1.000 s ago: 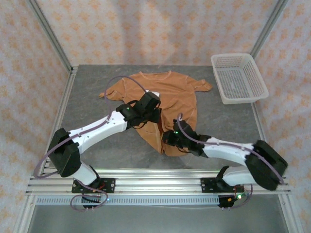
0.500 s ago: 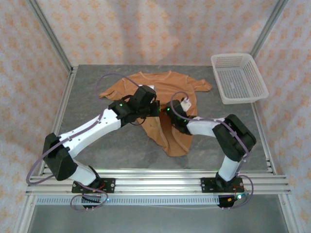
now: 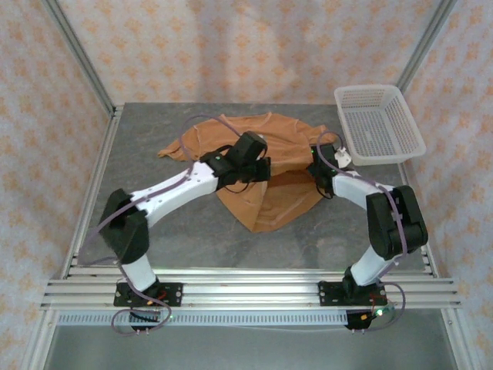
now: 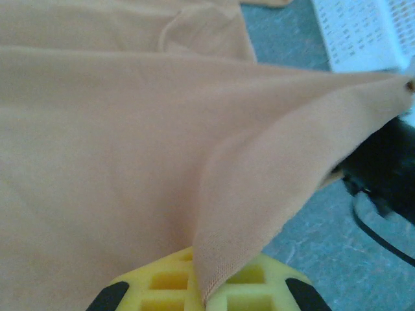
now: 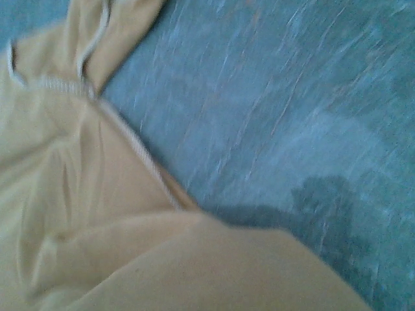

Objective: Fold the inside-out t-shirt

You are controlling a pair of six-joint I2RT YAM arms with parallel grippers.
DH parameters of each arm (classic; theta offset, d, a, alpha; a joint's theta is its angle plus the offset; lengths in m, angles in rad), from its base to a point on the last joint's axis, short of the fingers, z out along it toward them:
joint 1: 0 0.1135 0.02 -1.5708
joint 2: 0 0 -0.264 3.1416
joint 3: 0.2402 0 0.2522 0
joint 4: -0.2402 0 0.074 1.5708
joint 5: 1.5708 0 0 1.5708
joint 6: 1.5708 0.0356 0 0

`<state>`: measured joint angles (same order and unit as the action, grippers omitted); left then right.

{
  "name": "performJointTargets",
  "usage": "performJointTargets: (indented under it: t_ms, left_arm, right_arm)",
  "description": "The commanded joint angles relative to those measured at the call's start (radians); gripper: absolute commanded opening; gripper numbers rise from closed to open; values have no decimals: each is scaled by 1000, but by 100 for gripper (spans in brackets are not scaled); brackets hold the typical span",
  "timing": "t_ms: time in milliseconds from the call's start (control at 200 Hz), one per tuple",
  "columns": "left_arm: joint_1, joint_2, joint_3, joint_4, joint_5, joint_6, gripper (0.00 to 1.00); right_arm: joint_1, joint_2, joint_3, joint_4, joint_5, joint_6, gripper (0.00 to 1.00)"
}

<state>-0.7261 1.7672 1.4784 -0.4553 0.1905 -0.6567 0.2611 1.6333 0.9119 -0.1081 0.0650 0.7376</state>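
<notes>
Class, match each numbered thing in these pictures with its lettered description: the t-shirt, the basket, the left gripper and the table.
1. t-shirt
2. basket
3. left gripper
4. table

a. white mesh, at the far right corner
b. grey, mottled surface
c. shut on a fold of cloth
d. orange-brown, partly lifted

Pairs: 1-d, 2-a, 3-c, 4-b

Grey, stone-look table. Pale walls dotted with little orange flower shapes on three sides. Thin metal posts at the far corners. Shiny silver rails along the near edge.
</notes>
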Motion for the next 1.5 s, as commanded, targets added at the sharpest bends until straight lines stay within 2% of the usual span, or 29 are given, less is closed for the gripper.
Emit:
performJointTargets:
  t_ms: [0, 120, 200, 245, 350, 400, 580, 691, 756, 796, 891, 986, 1081, 1236, 1366, 1496]
  left_arm:
    - [24, 48, 113, -3, 51, -18, 0]
    - [30, 89, 187, -36, 68, -18, 0]
    - [30, 105, 218, -50, 72, -21, 0]
    - [30, 112, 233, -58, 75, -23, 0]
    - [30, 119, 254, -68, 80, -26, 0]
    - [30, 116, 258, -69, 80, -29, 0]
    - [30, 96, 271, -75, 87, -45, 0]
    - [28, 66, 302, -91, 92, -66, 0]
    - [27, 40, 328, -103, 87, -77, 0]
    - [23, 26, 346, -104, 81, -87, 0]
    - [8, 9, 398, -89, 78, -119, 0]
    - [-18, 26, 489, -92, 75, -137, 0]
    - [-50, 56, 596, -97, 84, -145, 0]
    - [-81, 112, 765, -166, 111, -133, 0]
    - [-78, 82, 763, -175, 116, -121, 0]
    - [-60, 15, 689, -166, 109, -113, 0]
  right_arm:
    - [12, -48, 36, -168, -186, -111, 4]
    - [41, -115, -49, -170, -294, -85, 25]
    - [79, -179, -118, -115, -316, -54, 28]
    - [103, -210, -148, -84, -321, -39, 25]
    - [180, -254, -221, 41, -292, 2, 9]
    - [207, -241, -245, 115, -281, 26, 5]
    - [263, -12, -154, 320, -280, 92, 0]
    - [274, 142, -31, 427, -221, 128, 3]
    - [274, 208, 40, 464, -181, 147, 8]
    - [274, 245, 89, 475, -171, 163, 16]
    - [281, 339, 198, 497, -152, 224, 47]
    - [295, 422, 295, 517, -133, 275, 65]
    - [319, 498, 420, 457, -75, 284, 77]
    - [349, 611, 655, 224, -5, 279, 84]
    - [357, 770, 899, -87, 28, 353, 88]
    - [357, 906, 1093, -308, -2, 390, 88]
